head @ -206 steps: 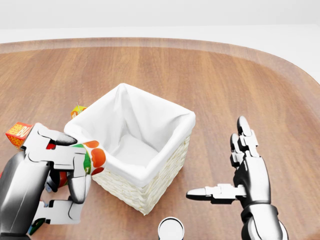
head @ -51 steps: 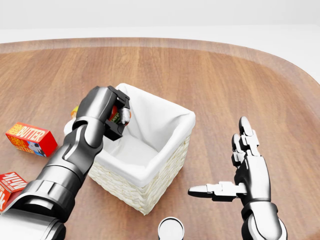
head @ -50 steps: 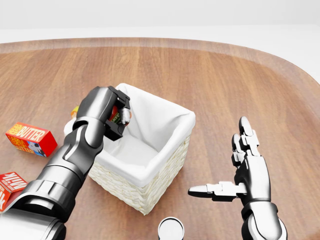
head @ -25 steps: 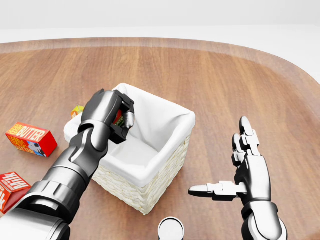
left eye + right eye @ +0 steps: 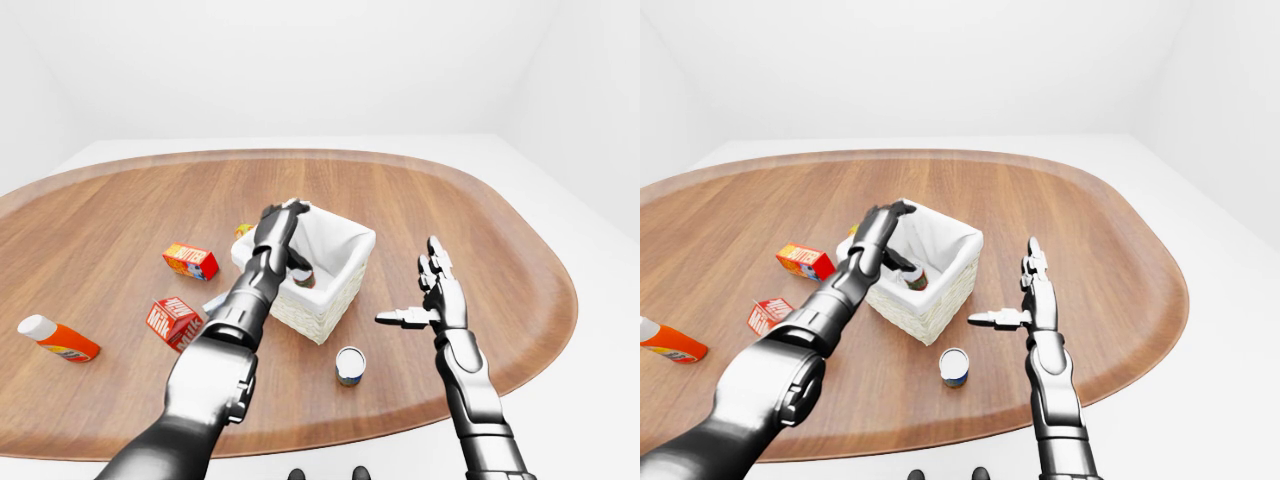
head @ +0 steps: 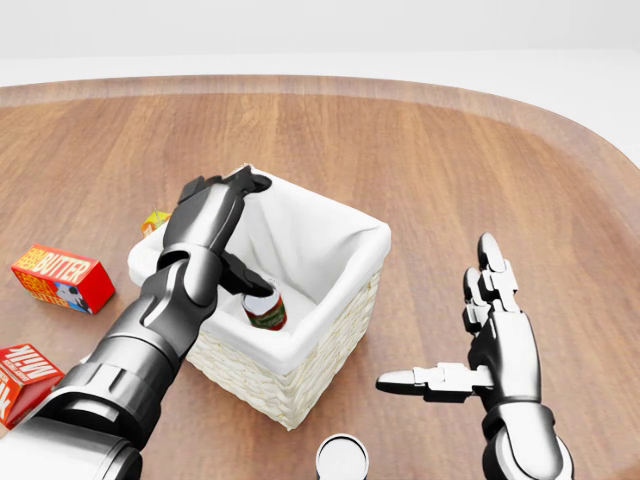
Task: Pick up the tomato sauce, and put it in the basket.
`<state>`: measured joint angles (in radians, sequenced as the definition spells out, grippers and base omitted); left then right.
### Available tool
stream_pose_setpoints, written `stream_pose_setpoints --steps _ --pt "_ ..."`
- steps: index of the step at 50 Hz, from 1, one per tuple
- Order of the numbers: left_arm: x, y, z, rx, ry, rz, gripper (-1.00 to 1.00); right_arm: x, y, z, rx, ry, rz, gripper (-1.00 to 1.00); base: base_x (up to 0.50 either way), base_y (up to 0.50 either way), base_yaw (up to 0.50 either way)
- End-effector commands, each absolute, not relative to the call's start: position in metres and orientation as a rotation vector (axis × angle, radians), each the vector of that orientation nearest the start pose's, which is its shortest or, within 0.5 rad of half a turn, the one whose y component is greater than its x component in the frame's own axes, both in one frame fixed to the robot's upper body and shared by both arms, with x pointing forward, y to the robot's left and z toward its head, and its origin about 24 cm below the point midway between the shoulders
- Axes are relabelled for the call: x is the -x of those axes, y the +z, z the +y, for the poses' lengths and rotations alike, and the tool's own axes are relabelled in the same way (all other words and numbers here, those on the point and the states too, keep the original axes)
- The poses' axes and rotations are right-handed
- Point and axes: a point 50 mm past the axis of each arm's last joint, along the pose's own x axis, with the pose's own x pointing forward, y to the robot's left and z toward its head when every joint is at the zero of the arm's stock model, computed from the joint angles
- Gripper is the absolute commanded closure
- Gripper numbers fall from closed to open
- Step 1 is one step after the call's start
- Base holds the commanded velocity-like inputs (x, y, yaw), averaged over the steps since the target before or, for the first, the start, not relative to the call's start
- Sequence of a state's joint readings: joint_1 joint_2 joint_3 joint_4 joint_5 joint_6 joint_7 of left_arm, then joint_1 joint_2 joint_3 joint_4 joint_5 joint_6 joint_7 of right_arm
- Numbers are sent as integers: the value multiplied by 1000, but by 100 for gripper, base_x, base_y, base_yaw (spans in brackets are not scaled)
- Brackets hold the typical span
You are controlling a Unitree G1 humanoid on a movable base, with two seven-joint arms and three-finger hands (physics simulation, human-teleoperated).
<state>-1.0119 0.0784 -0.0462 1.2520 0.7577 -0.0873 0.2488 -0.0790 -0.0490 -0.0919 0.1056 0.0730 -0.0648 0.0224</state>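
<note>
The tomato sauce can (image 6: 265, 311), red-labelled with a dark top, is inside the white-lined wicker basket (image 6: 335, 218), near its left wall. No finger touches it. My left hand (image 6: 240, 232) hangs over the basket's left rim with its fingers spread open; the thumb (image 6: 243, 281) points down just above the can. At the lower right of the head view my right hand (image 6: 450, 320) is held open and flat above the table, apart from the basket, with nothing in it.
A red butter box (image 6: 62, 278) and a second red box (image 6: 22, 372) lie left of the basket. A small yellow item (image 6: 155, 221) sits behind the basket's left corner. A tin can (image 6: 342, 458) stands below the basket. An orange bottle (image 5: 58, 340) lies far left.
My left hand carried the can up over the basket's left rim, then opened. The can has dropped out of the hand into the basket. The right hand has not moved.
</note>
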Motion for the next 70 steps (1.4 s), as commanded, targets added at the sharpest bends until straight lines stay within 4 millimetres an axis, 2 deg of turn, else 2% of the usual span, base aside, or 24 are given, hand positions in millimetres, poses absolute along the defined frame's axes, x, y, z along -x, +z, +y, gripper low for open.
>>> stream_pose_setpoints --steps 1,24,33,40,48,54,60,70 --pt "-401 96 104 -972 -70 -18 -100 -268 44 -175 -29 -53 -41 -100 0 0 0" --pt "-402 98 105 -966 -60 -23 -100 -268 44 -176 -29 -53 -40 -100 0 0 0" --pt "-406 115 103 -934 -59 -71 -100 -267 45 -176 -30 -54 -41 -100 0 0 0" --pt "-407 118 103 -927 -55 -84 -100 -269 43 -177 -30 -56 -40 -100 0 0 0" --pt "-406 132 97 -895 -67 -154 -100 -269 42 -176 -29 -55 -39 -100 0 0 0" --pt "-401 138 91 -867 -90 -205 -100 -268 42 -176 -28 -54 -38 -100 0 0 0" --pt "-392 153 86 -835 -118 -294 -100 -268 43 -175 -27 -54 -38 -100 0 0 0" --pt "-364 175 82 -779 -131 -375 -100 -268 42 -174 -26 -52 -38 -100 0 0 0"
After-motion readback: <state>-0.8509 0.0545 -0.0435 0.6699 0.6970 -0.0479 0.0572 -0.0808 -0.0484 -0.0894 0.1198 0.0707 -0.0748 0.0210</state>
